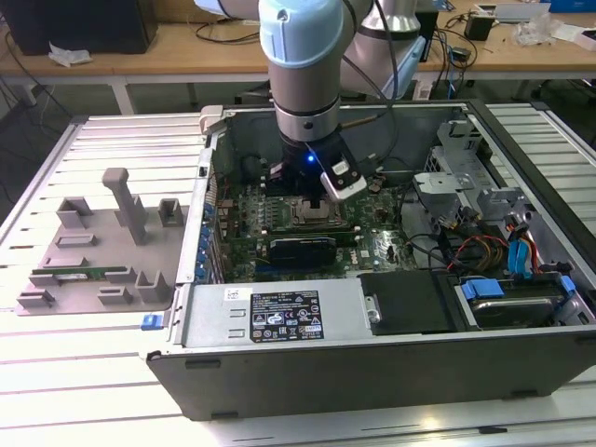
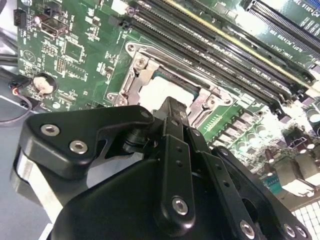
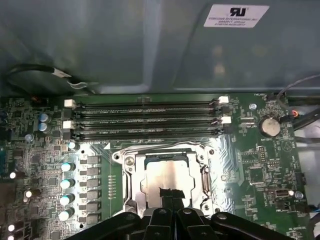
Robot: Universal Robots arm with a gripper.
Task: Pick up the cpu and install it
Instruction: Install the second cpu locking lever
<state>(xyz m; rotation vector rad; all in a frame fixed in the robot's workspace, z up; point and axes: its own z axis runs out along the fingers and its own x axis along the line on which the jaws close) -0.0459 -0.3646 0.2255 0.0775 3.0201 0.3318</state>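
Observation:
In the first wrist view the cpu [image 3: 167, 175], a flat square chip with a shiny silver top, lies flat inside the metal-framed socket [image 3: 131, 170] on the green motherboard. My gripper [image 3: 170, 194] is directly over the chip's near edge, its black fingertips closed together and touching or just above the metal top. The second wrist view shows the same fingers [image 2: 173, 107] over the pale cpu [image 2: 160, 90] within the socket frame [image 2: 137, 65]. In the exterior view the gripper [image 1: 315, 194] reaches down into the open computer case above the socket [image 1: 312, 214].
Empty black memory slots [image 3: 145, 120] run beside the socket, with a coin battery [image 3: 270, 126] near them. The case walls [image 1: 209, 186] surround the board; a power supply [image 1: 279, 312] and cables [image 1: 484, 251] lie inside. A grey fixture [image 1: 102, 251] holding a green memory stick [image 1: 79, 274] sits at the exterior view's left.

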